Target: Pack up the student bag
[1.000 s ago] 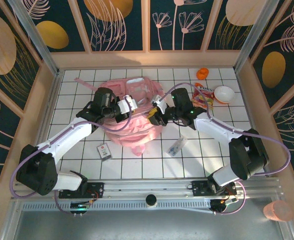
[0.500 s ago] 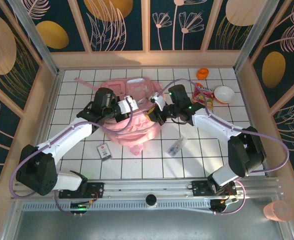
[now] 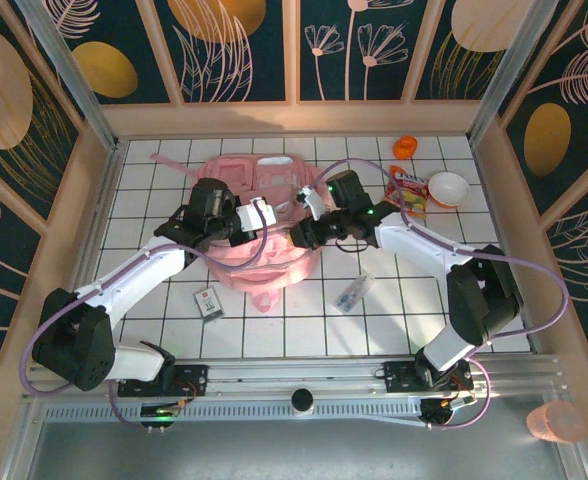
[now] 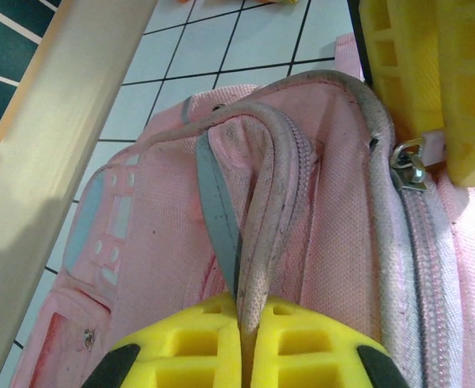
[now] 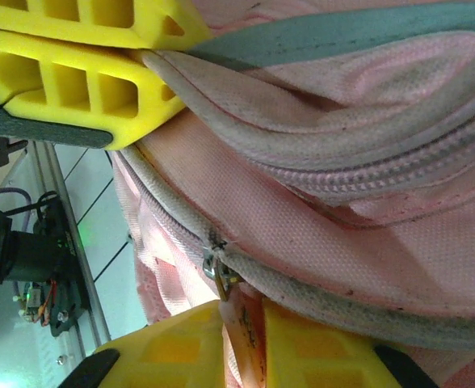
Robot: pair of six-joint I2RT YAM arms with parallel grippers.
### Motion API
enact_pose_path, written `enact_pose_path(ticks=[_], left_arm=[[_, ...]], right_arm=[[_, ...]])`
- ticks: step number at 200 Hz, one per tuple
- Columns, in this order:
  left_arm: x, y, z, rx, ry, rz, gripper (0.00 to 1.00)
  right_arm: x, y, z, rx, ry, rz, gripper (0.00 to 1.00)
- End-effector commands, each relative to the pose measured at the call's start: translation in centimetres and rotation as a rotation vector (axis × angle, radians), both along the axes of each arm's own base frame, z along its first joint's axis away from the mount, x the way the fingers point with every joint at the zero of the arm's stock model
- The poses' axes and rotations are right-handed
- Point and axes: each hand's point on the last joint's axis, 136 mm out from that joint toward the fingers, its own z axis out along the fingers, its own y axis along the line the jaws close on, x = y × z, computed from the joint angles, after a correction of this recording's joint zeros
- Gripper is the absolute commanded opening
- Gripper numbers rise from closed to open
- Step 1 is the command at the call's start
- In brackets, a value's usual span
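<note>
Judging the student bag (image 3: 274, 180) soft and floppy, I have the left gripper (image 4: 245, 356) clamped on its rim fold; right gripper (image 5: 242, 331) pinches the zip tab (image 5: 231, 301).

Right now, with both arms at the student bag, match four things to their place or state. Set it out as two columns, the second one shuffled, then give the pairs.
Column 1
1. student bag
2. left gripper
3. right gripper
4. white bowl

Column 2
A. pinching the zip pull
B. at the far right of the table
C. lying in the middle of the table
D. clamped on a piped edge of the bag

Pairs: 1-C, 2-D, 3-A, 4-B
</note>
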Motion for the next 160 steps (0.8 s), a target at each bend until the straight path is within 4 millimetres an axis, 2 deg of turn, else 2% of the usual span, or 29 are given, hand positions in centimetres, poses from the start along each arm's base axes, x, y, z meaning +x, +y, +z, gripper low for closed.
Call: enact_pose_path(ticks=[1,28,53,63,114,136,160], left_arm=[[0.5,-0.8,2.0,-0.049,-0.078,-0.028,0.0],[0.5,-0.7,1.6,-0.04,-0.073,-0.024,0.0],[0.5,-0.7,1.5,-0.038,-0.074,-0.022,0.0],[0.6,-0.6,1.2,-0.031,-0.073,-0.018,0.0],[0.9,0.5,-1.0,0.075,-0.065,0.004,0.0],[0.9,0.8,-1.6,0.106,-0.066,0.01,0.0],[0.6,0.5,-1.7,0.089,-0.045,-0.005,0.0]], right_arm=[[-0.2,1.5,2.2,0.081,0.008,0.036,0.22],[0.3,1.3,3.2,0.103,-0.006,0.027,0.2],[1.3,0.8,3.6,0.098,-0.025,-0.012,0.03],[1.8,0.5,3.4,0.07,-0.041,-0.038,0.0],[3.8,-2.5,1.4,-0.234,-0.167,-0.128,0.0],[3.3,-2.5,1.3,-0.28,-0.141,-0.107,0.0],[2.1,-1.9,1.2,-0.244,-0.037,-0.083,0.0]])
